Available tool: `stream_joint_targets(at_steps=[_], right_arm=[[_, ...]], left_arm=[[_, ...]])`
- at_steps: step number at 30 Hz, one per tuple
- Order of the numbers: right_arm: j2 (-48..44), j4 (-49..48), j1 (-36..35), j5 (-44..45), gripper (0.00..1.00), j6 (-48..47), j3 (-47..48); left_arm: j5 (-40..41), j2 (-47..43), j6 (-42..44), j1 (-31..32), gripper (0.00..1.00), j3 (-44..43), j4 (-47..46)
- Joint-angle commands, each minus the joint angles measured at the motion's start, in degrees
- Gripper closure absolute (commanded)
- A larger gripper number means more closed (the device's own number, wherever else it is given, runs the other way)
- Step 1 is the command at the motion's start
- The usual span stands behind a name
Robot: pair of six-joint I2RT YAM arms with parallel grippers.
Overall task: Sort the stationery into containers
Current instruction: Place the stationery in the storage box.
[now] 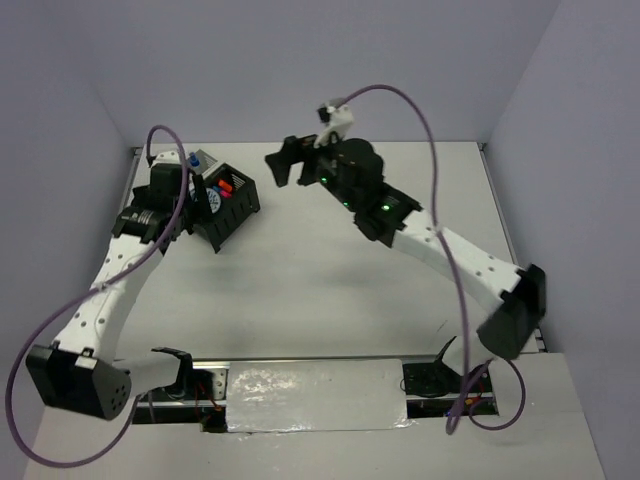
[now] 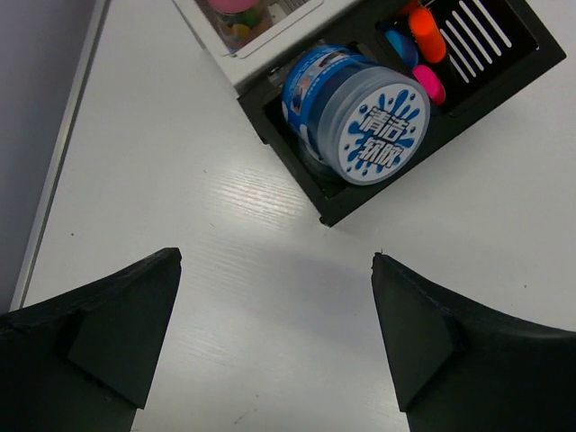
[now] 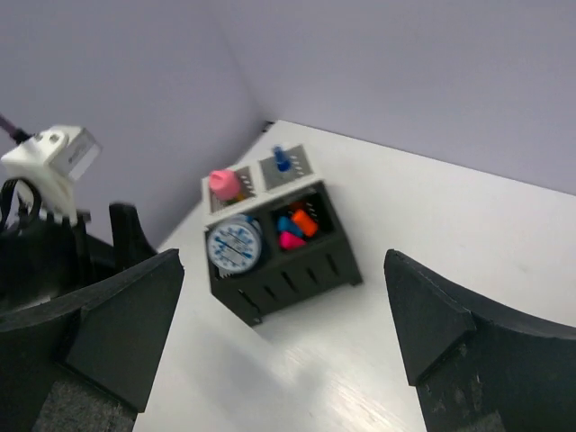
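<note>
The black mesh organiser (image 1: 235, 205) stands at the far left of the table. A round blue-white tin (image 2: 364, 126) lies on its side in one compartment, lid facing out. Markers with an orange cap (image 2: 425, 31), a blue cap (image 2: 399, 45) and a pink cap (image 2: 428, 83) fill the compartment beside it. Behind it stand two light-grey cups: one (image 3: 222, 200) holds a clear jar with a pink lid (image 3: 223, 183), the other (image 3: 292, 171) a blue-capped bottle (image 3: 283, 159). My left gripper (image 2: 274, 333) is open and empty just in front of the organiser. My right gripper (image 3: 283, 333) is open and empty, raised to the organiser's right.
The left arm's wrist camera (image 3: 54, 155) and a finger (image 3: 126, 236) show at the left of the right wrist view. The lilac walls enclose the table at the back and both sides. The table's left edge (image 2: 54, 180) runs close to the organiser.
</note>
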State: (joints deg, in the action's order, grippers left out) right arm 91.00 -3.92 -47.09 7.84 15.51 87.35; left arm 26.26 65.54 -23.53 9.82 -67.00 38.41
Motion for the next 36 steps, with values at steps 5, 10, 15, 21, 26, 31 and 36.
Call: stream_joint_targets(at_steps=[5,10,15,21,26,31,36], right_arm=[[-18.64,8.75,4.90,0.69,0.00,0.93,-22.18],[-24.29,9.46,6.13,-1.94,0.00,0.66,-30.39],[-27.54,9.20,6.75,-4.05,0.00,0.14,-35.14],[-30.09,8.58,6.92,-5.29,0.00,-0.13,-37.69],[-31.94,7.35,7.01,-6.16,0.00,0.31,-40.15],[-32.55,6.39,7.10,-7.13,0.00,0.58,-41.29],[-33.08,6.12,7.28,-7.57,0.00,0.40,-41.82]], left_arm=[[-3.14,11.71,8.93,3.09,0.01,-13.32,2.89],[0.63,19.69,12.37,6.61,0.01,-19.73,6.58],[4.05,24.37,12.02,7.05,0.01,-20.71,7.90],[6.44,27.18,11.93,7.14,0.01,-21.85,7.82],[8.71,30.70,11.84,7.58,0.01,-23.17,8.52],[12.05,34.03,10.70,7.58,0.01,-24.05,9.40],[15.04,35.71,8.86,7.58,0.01,-25.10,10.36]])
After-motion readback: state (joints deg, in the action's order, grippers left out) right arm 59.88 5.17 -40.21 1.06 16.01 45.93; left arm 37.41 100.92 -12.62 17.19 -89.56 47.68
